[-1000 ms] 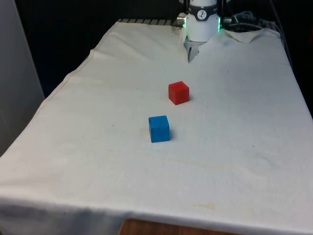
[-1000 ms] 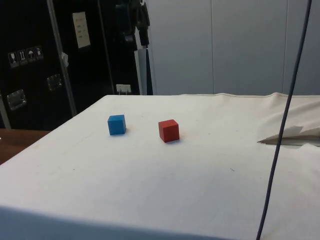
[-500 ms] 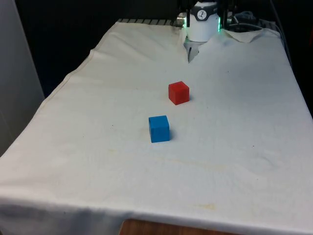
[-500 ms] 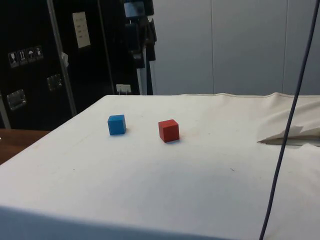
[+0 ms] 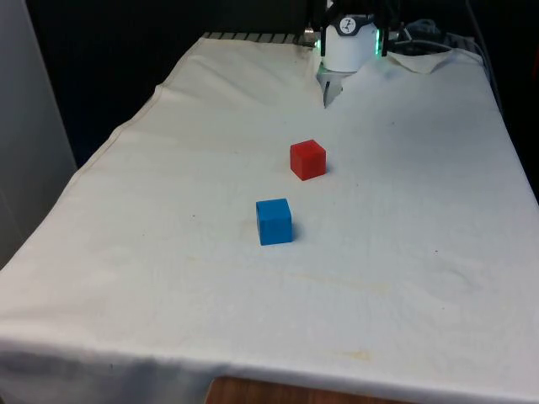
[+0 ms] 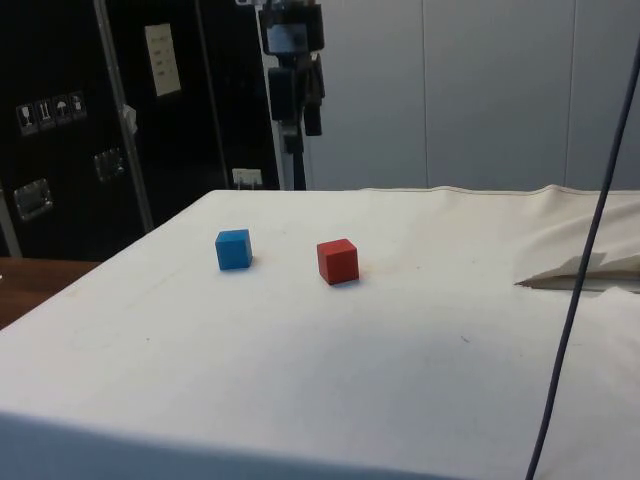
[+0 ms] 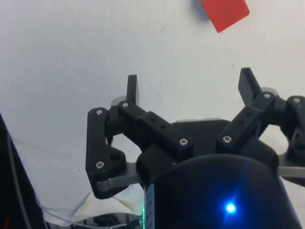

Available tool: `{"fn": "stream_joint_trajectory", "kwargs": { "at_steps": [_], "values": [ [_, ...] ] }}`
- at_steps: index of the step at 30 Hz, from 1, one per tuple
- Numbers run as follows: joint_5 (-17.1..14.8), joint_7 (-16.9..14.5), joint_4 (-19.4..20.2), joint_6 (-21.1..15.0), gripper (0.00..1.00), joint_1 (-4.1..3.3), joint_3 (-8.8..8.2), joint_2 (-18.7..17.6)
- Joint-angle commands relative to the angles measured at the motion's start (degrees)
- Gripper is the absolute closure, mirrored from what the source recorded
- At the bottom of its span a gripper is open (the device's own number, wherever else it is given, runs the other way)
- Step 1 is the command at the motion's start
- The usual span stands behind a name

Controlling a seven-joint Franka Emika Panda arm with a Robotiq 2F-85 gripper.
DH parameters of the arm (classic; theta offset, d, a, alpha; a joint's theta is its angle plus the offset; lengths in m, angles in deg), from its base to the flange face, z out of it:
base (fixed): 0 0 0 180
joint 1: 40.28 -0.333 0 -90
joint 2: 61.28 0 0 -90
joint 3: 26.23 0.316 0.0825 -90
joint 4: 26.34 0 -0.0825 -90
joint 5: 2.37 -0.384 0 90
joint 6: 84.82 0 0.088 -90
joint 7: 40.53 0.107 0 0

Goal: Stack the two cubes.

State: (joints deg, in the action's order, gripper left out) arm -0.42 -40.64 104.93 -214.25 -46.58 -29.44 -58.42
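Observation:
A red cube rests on the white cloth near the table's middle. A blue cube stands apart from it, closer to the front camera and slightly toward the front view's left. From the side, the blue cube and the red cube sit a short gap apart. My gripper hangs high above the table, beyond both cubes. In the wrist view the gripper is open with nothing between its fingers, and the red cube lies on the cloth ahead of it.
A dark cable hangs down at the side view's right. The cloth forms a raised fold there, and another fold lies close to the robot's base. The table's front edge drops off toward the camera.
In the side view the gripper has moved rightward and come lower, from above the blue cube's side toward the red cube's side. Both cubes have stayed put.

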Motion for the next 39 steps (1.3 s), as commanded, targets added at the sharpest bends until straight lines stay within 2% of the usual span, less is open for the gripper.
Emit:
{"fn": "stream_joint_trajectory", "kwargs": {
  "at_steps": [1, 5, 6, 13, 14, 15, 19, 23, 24, 25, 32, 33, 35, 39],
  "values": [
    [0.5, 0.1, 1.1, -0.9, 0.0, 0.0, 0.06, 0.8],
    [0.3, -1.0, 2.5, -1.2, 0.0, 0.06, 0.0, 1.7],
    [0.1, -0.8, 1.7, -0.4, 0.0, 0.0, 0.0, 1.2],
    [0.2, -2.0, 3.6, -2.9, 0.0, 0.0, 0.06, 1.1],
    [0.1, -2.0, 3.2, -1.7, 0.0, 0.0, 0.0, 1.2],
    [0.2, -2.2, 3.9, -3.4, 0.0, -0.06, 0.06, 1.0],
    [0.1, -3.2, 5.0, -5.7, 0.0, 0.0, 0.06, 0.7],
    [-0.4, -4.5, 5.6, -7.3, 0.0, 0.29, -0.63, 0.2],
    [0.0, -3.9, 5.5, -6.4, 0.0, 0.17, -0.57, 0.4],
    [-0.5, -4.8, 5.7, -7.6, 0.0, 0.4, -0.86, 0.0],
    [-1.3, -7.3, 6.1, -9.6, 0.0, 0.46, -2.86, -1.4],
    [-0.6, -6.6, 5.8, -8.7, 0.0, 0.34, -2.69, -1.4],
    [-1.4, -8.0, 6.4, -10.4, 0.0, 0.52, -3.44, -1.8],
    [-1.4, -8.5, 6.8, -11.9, 0.0, 0.46, -4.01, -2.6]
  ]
}}
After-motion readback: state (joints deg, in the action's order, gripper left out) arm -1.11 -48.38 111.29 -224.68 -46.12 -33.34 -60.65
